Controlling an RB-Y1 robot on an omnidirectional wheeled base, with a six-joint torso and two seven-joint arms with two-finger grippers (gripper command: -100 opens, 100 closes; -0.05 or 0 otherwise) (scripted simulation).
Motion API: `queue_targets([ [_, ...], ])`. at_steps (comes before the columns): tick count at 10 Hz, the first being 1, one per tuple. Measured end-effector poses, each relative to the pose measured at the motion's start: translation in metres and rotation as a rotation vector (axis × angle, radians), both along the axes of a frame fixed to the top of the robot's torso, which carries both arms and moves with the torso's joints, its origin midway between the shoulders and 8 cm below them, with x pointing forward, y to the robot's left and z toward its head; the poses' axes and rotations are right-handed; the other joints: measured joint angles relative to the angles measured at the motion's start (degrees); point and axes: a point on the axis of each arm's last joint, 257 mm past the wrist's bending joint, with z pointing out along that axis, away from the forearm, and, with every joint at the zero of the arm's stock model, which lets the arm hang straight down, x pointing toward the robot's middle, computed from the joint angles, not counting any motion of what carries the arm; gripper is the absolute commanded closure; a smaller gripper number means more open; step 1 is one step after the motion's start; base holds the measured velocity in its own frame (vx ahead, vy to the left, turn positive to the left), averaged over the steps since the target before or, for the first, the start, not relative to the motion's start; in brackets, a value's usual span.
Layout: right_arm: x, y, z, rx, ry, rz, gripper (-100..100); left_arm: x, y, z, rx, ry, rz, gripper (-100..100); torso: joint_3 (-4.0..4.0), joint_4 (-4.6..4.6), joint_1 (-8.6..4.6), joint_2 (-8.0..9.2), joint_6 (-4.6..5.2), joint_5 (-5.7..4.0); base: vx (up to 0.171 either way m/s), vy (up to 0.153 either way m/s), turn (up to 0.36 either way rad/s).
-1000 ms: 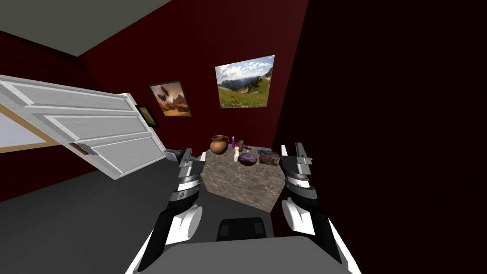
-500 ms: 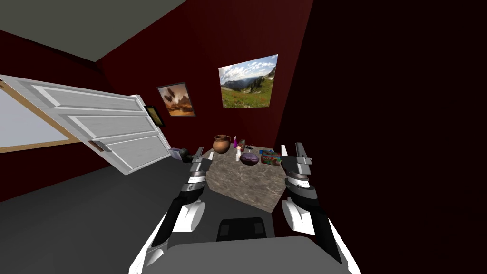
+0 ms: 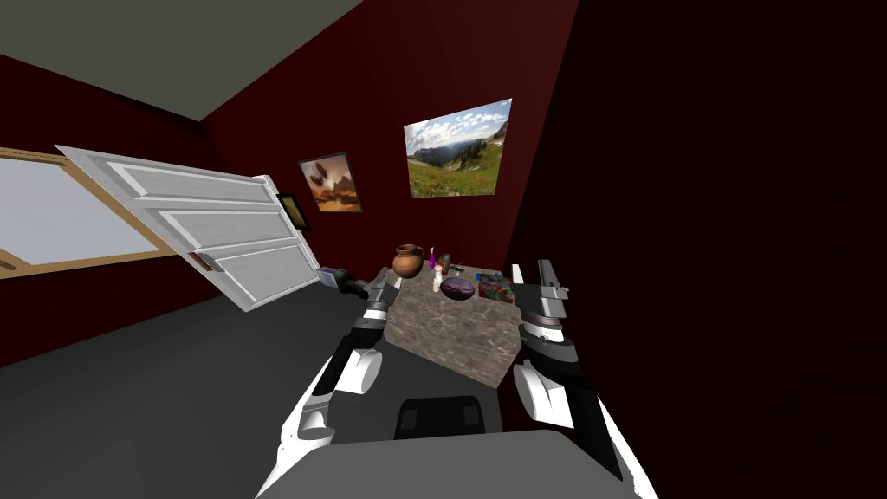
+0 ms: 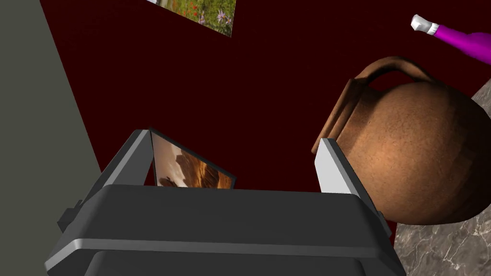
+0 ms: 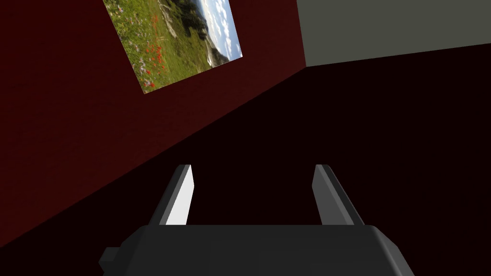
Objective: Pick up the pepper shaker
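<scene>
Pepper shaker [image 3: 437, 279]: small, white, on marbled surface [image 3: 450, 333] between brown jug [image 3: 407, 260] and purple bowl [image 3: 456, 288]. Left gripper [image 4: 235, 139] just beside jug, fingers open, empty. Right gripper [image 5: 251, 167] at surface's right edge, fingers open. Colourful box [image 3: 495, 288] print too small to read.

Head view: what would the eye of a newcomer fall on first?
First comes the bright landscape picture on the dark red wall, above a marble-patterned table crowded with small things. On the table the brown jug stands out, with the open left tool near it. A big white panelled door shows on the left.
</scene>
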Motion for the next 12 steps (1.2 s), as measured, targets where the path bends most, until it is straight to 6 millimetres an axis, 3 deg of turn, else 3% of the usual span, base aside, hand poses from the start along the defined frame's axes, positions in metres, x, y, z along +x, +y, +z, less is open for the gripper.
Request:
queue_targets([
  [12,0.000,0.000,0.000,0.000,0.000,0.000,0,0.090,-0.068,-0.088,-0.129,0.363,-0.224,-100,-0.02,-0.01,-0.03,-0.04,0.00,-0.01,-0.012,0.017,0.042],
])
